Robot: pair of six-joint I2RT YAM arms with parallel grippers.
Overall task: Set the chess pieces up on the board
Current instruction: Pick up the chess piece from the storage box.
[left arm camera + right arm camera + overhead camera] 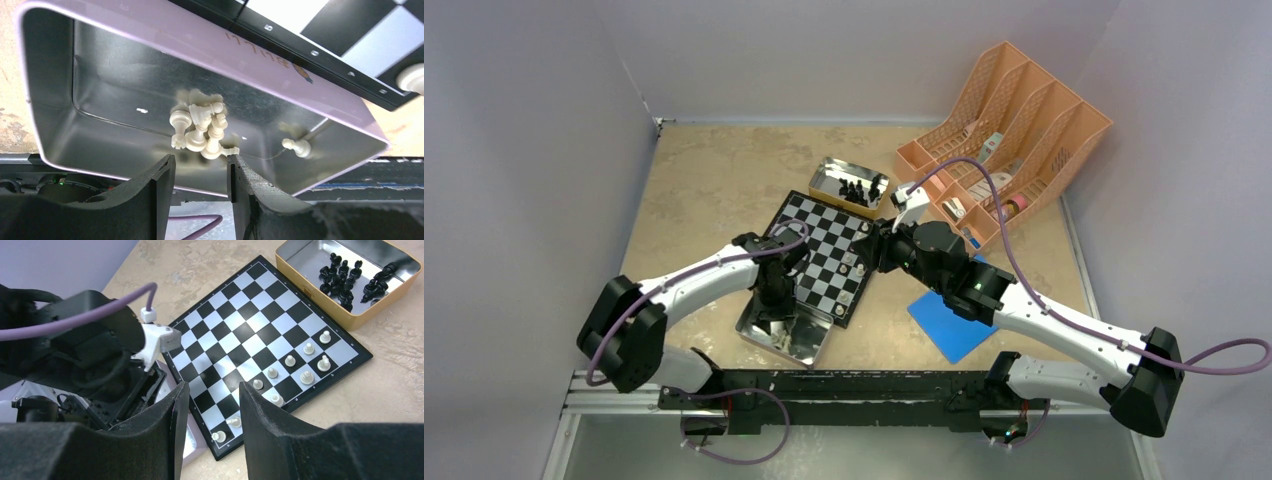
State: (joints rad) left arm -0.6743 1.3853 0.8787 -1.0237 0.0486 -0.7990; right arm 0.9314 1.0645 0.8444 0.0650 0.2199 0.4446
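Pale lilac walls are enclosing a beige, mottled table (714, 170) on three sides. The board (824, 252) is lying flat near the middle of it, turned at an angle to the arms. A silver tin (782, 335) is sitting against the board's near-left edge, and a gold tin (345, 320) is sitting just beside its far corner. An orange file rack (1014, 120) is standing at the back right, and a blue square (954, 320) is lying beside the right arm.

Some white pieces (290, 360) are already standing in two rough rows along the board edge nearest the right arm. The black pieces (350, 277) are all lying in the gold tin.

The step in hand appears to be the pick of another white piece.

- The left jaws are hanging over the silver tin, spread, with nothing between them. A heap of white pieces (200, 125) is lying just beyond the tips.
- The right jaws are hovering above the board, spread and empty.

For a clean pick:

1. Avoid the middle of the heap. The pieces there are lying across each other, and a pinch is likely to catch two.
2. Prefer an outlying piece. A lone pawn (297, 146) is lying well apart from the heap, near the tin's wall.
3. Set the jaws either side of the stem, not the head, and lower them straight down, clear of the tin's wall.
4. Lift slowly. The tin is shiny and light-looking and may slide against the board.
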